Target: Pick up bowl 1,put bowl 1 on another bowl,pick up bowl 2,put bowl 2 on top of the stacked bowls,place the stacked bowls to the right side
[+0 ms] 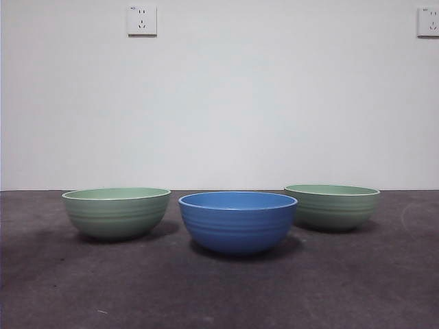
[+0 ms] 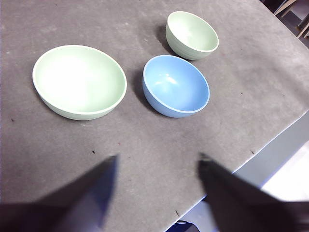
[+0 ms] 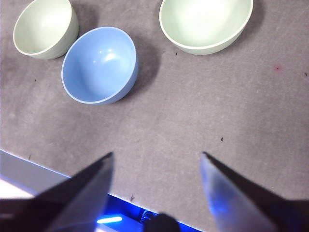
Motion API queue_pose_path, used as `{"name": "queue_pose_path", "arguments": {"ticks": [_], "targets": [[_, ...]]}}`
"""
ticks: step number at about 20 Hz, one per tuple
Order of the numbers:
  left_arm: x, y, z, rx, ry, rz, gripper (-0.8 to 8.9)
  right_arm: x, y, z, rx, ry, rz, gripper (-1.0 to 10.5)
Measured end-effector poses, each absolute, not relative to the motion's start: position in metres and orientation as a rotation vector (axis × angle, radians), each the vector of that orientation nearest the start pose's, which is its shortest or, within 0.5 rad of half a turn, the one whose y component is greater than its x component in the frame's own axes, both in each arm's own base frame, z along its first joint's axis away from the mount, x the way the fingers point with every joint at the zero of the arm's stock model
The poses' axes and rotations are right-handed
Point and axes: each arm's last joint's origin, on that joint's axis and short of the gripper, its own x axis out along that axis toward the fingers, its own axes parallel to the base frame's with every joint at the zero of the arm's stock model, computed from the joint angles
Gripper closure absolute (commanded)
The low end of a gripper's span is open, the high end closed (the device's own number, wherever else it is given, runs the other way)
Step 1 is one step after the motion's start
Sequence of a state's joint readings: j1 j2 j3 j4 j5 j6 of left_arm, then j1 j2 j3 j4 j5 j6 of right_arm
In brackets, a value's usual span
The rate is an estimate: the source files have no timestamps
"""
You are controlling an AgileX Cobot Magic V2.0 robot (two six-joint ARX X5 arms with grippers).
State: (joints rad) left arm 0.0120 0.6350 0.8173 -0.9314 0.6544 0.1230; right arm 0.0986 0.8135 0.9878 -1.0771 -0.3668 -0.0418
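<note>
1. Front view is showing three round ribbed bowls standing apart on the dark grey table (image 1: 219, 295): a pale green ribbed bowl (image 1: 116, 212) at one side, the round blue ribbed bowl with a pale rim (image 1: 238, 221) in the middle and nearest the camera, and a second pale green ribbed bowl (image 1: 332, 205) at the other side. Nothing is nested yet.
2. Left gripper (image 2: 157, 166) is hanging above the table edge with its jaws spread apart and empty; the first green bowl (image 2: 79, 81) is lying ahead of it, closer than the blue bowl (image 2: 176, 86).
3. Right gripper (image 3: 157, 162) is also waiting with jaws wide and empty; the second green bowl (image 3: 206, 23) is sitting ahead of it, farther than the blue bowl.
4. Judging by this, each arm has a green bowl on its own side, and the blue bowl is lying between them as the stacking target.
</note>
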Motion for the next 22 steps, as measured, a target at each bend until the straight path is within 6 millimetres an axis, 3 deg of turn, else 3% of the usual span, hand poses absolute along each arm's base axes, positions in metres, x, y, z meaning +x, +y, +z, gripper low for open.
{"name": "queue_pose_path", "arguments": {"ticks": [13, 22], "targets": [[0.104, -0.016, 0.302, -0.135, 0.680, -0.652, 2.15, 0.137, 0.024, 0.318, 0.125, 0.933, 0.428, 4.1], [0.104, -0.016, 0.302, -0.135, 0.680, -0.652, 2.16, 0.190, 0.029, 0.309, 0.185, 0.887, 0.394, 4.1]]}}
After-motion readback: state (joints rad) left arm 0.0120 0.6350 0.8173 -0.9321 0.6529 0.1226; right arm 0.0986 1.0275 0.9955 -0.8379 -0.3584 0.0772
